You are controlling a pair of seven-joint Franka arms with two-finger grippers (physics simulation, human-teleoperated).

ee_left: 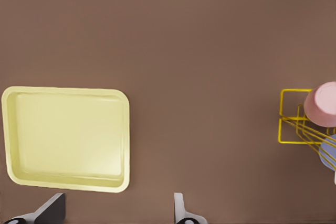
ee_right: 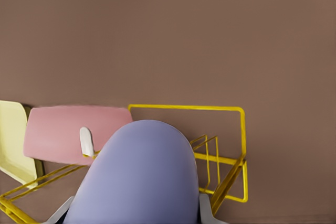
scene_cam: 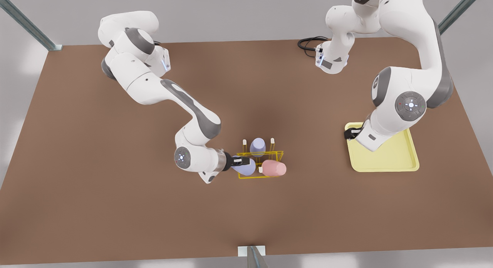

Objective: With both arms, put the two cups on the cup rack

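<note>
— Brown table (scene_cam: 115, 191), grey floor around it. Report the fixtures.

— Yellow wire rack (scene_cam: 279, 154) lies toward 6 o'clock of the table centre in the front view. Pale yellow tray (scene_cam: 404, 160) lies toward 4 o'clock, well apart from the rack.

— Right gripper status?

— Right gripper (scene_cam: 238, 161) is at the rack's 9 o'clock side. Its fingers (ee_right: 209, 209) are clamped on a lavender cup (ee_right: 139, 177), which is over the rack frame (ee_right: 241, 145).

— Other cups?

— Pink cup (scene_cam: 274, 168) rests tilted on the rack at 4 o'clock, beside a white-tipped peg (ee_right: 85, 140). A second lavender cup (scene_cam: 257, 146) sits on the rack at 12 o'clock.

— Left gripper status?

— Left gripper (scene_cam: 349, 134) waits over the tray's 10 o'clock corner. Its fingers (ee_left: 181, 211) are spread apart with nothing between them. From its wrist camera, the tray (ee_left: 126, 145) is near; the rack (ee_left: 289, 116) and pink cup (ee_left: 323, 103) are farther off.
</note>
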